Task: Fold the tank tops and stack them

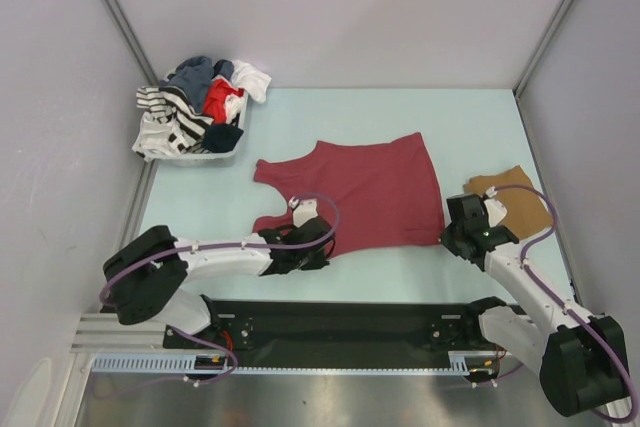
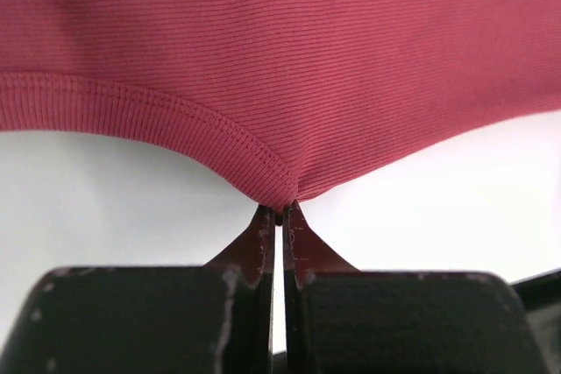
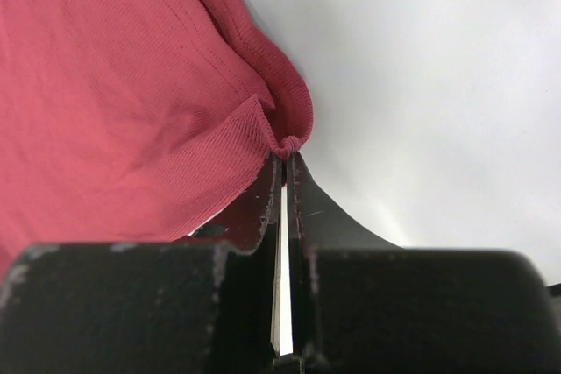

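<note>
A dark maroon red tank top (image 1: 362, 190) lies spread flat on the pale table, straps to the left, hem to the right. My left gripper (image 1: 322, 244) is shut on its near edge by the lower strap; the left wrist view shows the fingertips (image 2: 263, 227) pinching the ribbed cloth (image 2: 289, 67). My right gripper (image 1: 447, 234) is shut on the near hem corner, where the hem (image 3: 289, 142) bunches between the tips in the right wrist view. A tan-brown tank top (image 1: 518, 203) lies folded at the right, partly behind the right wrist.
A white basket (image 1: 228, 156) of mixed clothes, striped, red, blue-grey and white, stands at the back left. Grey walls close in the table on three sides. A black base rail (image 1: 340, 332) runs along the near edge.
</note>
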You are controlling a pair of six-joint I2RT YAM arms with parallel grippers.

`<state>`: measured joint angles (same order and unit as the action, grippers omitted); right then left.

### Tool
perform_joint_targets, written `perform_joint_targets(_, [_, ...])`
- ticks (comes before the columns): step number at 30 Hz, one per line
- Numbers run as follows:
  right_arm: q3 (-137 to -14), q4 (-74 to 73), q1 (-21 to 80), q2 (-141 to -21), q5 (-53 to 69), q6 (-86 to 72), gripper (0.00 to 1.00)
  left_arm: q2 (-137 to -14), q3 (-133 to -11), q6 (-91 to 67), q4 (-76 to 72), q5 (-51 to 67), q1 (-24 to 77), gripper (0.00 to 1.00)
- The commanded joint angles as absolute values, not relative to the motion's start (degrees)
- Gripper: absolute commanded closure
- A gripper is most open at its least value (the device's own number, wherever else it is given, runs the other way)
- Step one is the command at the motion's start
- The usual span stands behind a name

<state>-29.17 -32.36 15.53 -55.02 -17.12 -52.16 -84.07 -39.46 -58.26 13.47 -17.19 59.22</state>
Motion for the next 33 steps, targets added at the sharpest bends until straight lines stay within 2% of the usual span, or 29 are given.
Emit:
perform_joint_targets(1, [-30.93, -33.75, 15.64, -54.31, -19.16, -52.82, 1.00, -81.30, -39.64, -54.85, 15.38, -13.28, 58.89, 1.00])
perform_joint_targets(19, [-41.48, -30.41, 15.12, -64.86, -19.16, -46.15, 1.00, -78.66, -46.93, -45.62, 19.77, -9.76, 51.24, 1.00])
perform_joint_targets(33, [-48.07, -27.34, 11.08, -74.35, -17.32, -40.78, 1.00, -84.99, -53.96, -39.90, 20.48, -6.86, 46.06, 1.00])
